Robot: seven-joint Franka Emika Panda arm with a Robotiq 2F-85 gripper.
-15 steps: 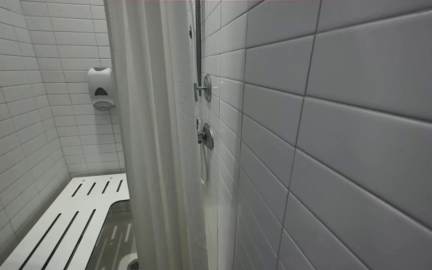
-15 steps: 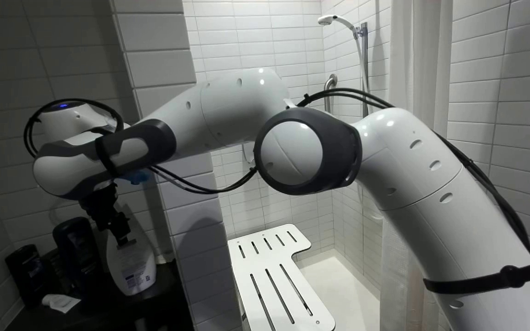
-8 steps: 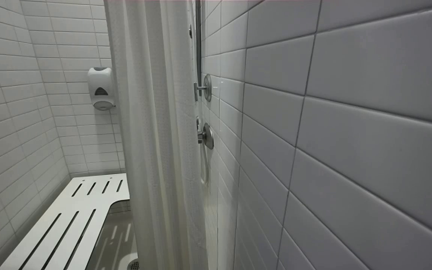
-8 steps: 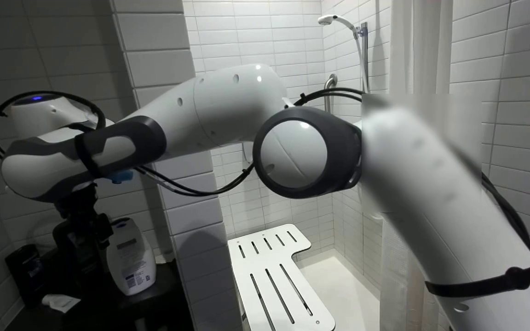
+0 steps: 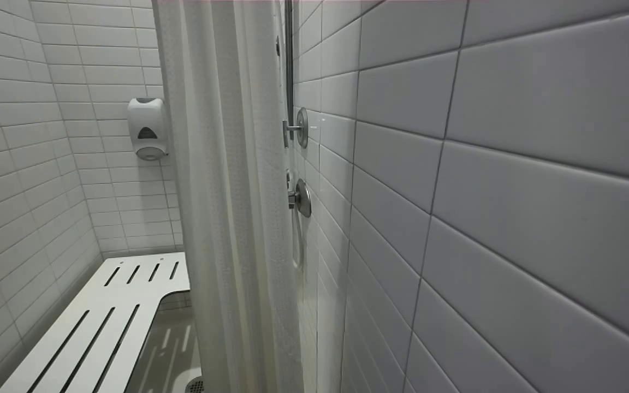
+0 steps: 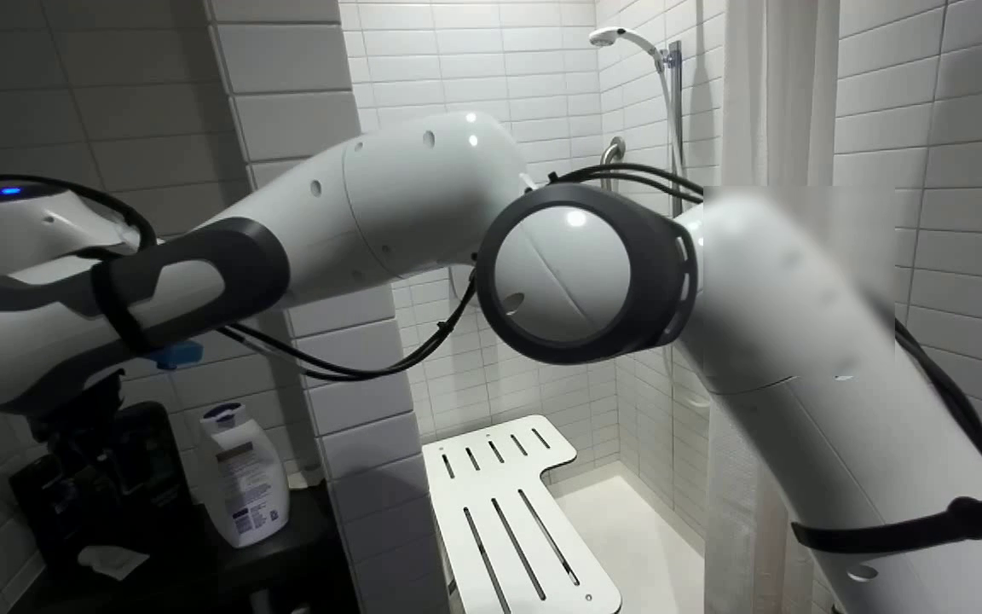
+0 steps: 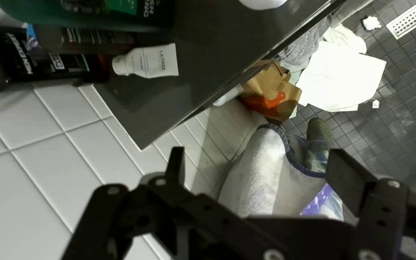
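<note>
"Fingers spread or clenched?"

"Spread wide, with nothing between them. In the wrist view they hang below and to the right of the white tube, not touching it."

"And where exactly is that tube?"

"Lying on the dark bench; its label reads LATHER."

"Go on, what sits close?"

"In the same view, a black bottle is to the left of the tube, a dark brown bottle just above its cap, and a green bottle above that, cut off by the edge. In an exterior view, a white bottle with a blue cap stands to the right of the tube, apart from it."

"And lower down?"

"Right of the tube in the wrist view, a brown paper bag, then a white cloth or sheet of paper, I can't tell which, on the tiled floor."

"Anything farther off?"

"In an exterior view, well to the right of the tube, a slotted shower seat, and up high, a shower head. The robot arm stretches across above and to the right of the tube."
</note>
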